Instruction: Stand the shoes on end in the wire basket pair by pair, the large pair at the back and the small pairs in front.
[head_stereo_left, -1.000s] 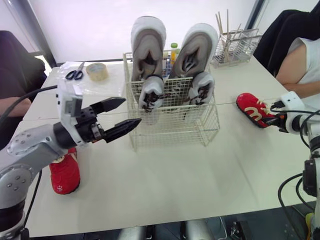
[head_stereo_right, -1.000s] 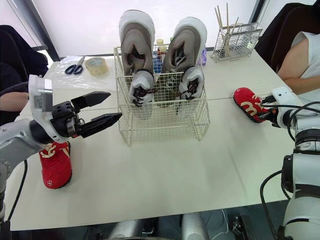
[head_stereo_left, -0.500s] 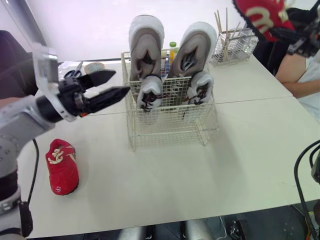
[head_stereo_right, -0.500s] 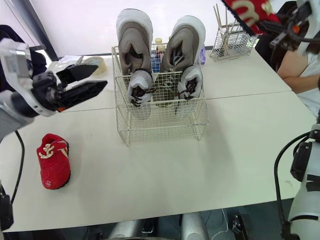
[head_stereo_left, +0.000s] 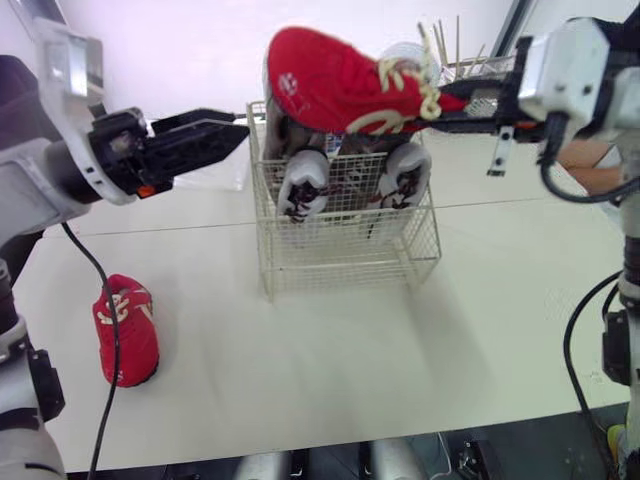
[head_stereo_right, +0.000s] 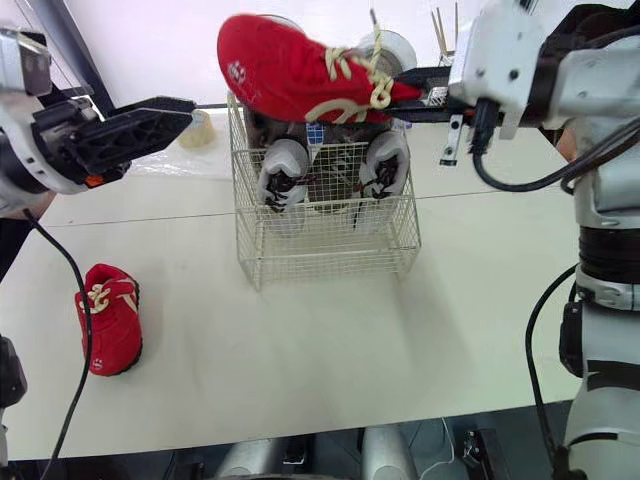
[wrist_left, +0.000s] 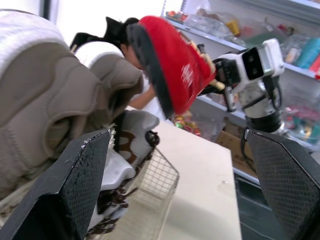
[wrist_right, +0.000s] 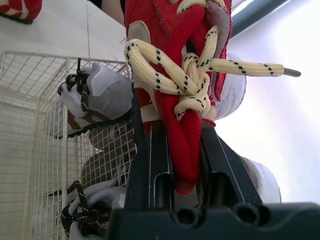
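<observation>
Red shoe (head_stereo_left: 340, 90) hangs over the wire basket (head_stereo_left: 345, 250) — the right pincer (wrist_right: 184, 160) grips it tight. Left pincer (head_stereo_left: 235, 138) is beside the basket, spread wide.

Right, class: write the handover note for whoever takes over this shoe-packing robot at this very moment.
Right gripper: shut on a red shoe, held in the air above the wire basket.
Left gripper: open and empty, in the air beside the basket.
Done: large grey pair stands on end at the back, small grey pair in front of it.
To do: stand the held shoe in front, then fetch the other red shoe lying on the table at the robot's left.
</observation>
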